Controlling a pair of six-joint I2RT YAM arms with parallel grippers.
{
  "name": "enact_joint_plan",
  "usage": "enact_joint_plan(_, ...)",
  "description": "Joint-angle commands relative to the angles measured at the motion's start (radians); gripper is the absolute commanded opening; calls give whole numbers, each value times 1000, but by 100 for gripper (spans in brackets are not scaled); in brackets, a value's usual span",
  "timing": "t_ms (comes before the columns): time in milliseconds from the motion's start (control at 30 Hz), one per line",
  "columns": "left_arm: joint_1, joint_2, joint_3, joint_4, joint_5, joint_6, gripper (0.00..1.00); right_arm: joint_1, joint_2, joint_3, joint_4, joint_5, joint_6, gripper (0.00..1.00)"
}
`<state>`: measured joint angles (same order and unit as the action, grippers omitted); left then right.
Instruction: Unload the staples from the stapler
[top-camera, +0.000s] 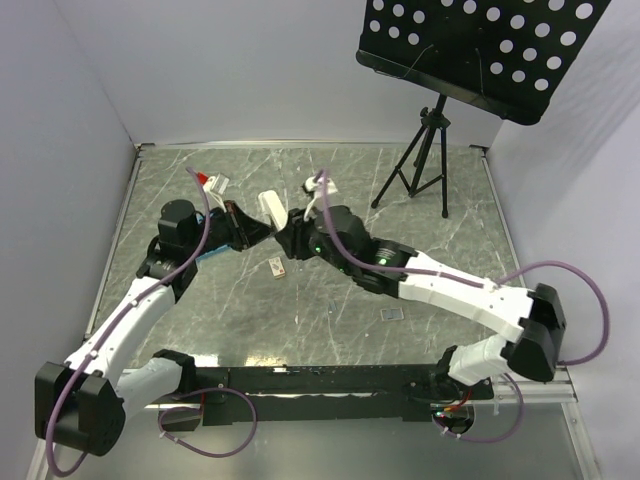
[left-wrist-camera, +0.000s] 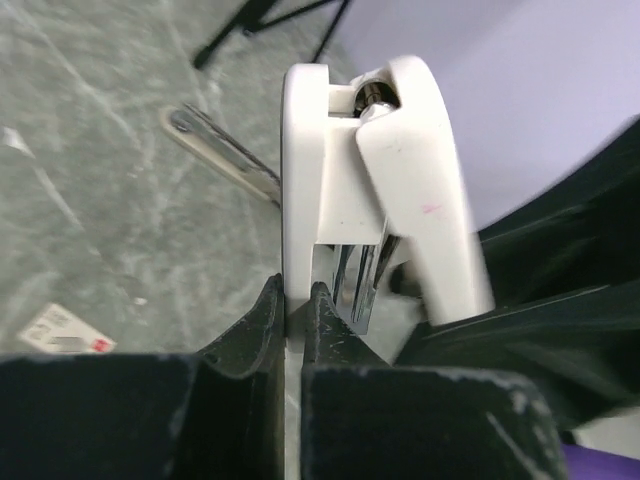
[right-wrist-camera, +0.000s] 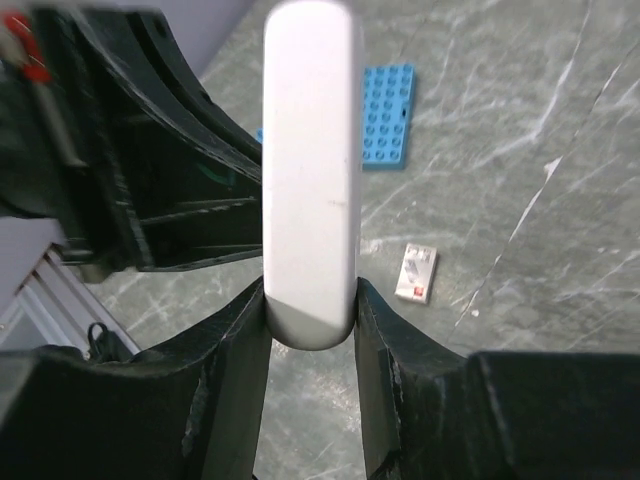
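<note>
Held up over the middle of the tabletop (top-camera: 420, 290), the stapler (top-camera: 268, 208) is pinched by its thin white base in the left claw (left-wrist-camera: 297, 305) and by its white lid in the right claw (right-wrist-camera: 310, 300), seemingly to hinge it apart and bare the metal channel (left-wrist-camera: 360, 280); no staples show.

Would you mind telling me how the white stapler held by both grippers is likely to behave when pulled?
The stapler looks like hard, smooth plastic, so it will probably stay stiff but may slip in the right gripper. Its halves gape at the hinge, so they likely swing rather than bend. It seems light: the left gripper pinches only a thin edge.
</note>
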<state>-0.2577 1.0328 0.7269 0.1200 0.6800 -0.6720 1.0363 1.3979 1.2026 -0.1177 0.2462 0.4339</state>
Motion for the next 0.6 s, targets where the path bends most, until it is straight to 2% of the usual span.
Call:
enact_joint_plan(0,-12,-56,-10,4,-174,124,1,-35,-144,31,-96,93,-69,25)
enact_joint_plan(133,-72,-91,-60,84,-194,196,1,-61,-204,-15,-73,56,-84,24)
enact_joint_plan(333,-144,-100,-87,86,-249,281,1,-120,-283,-57,-39,-59,-116,25)
enact_joint_plan(567,-206,-28,-90,115,-152,224,1,-216,-272,-37,-39,-188,-167,32)
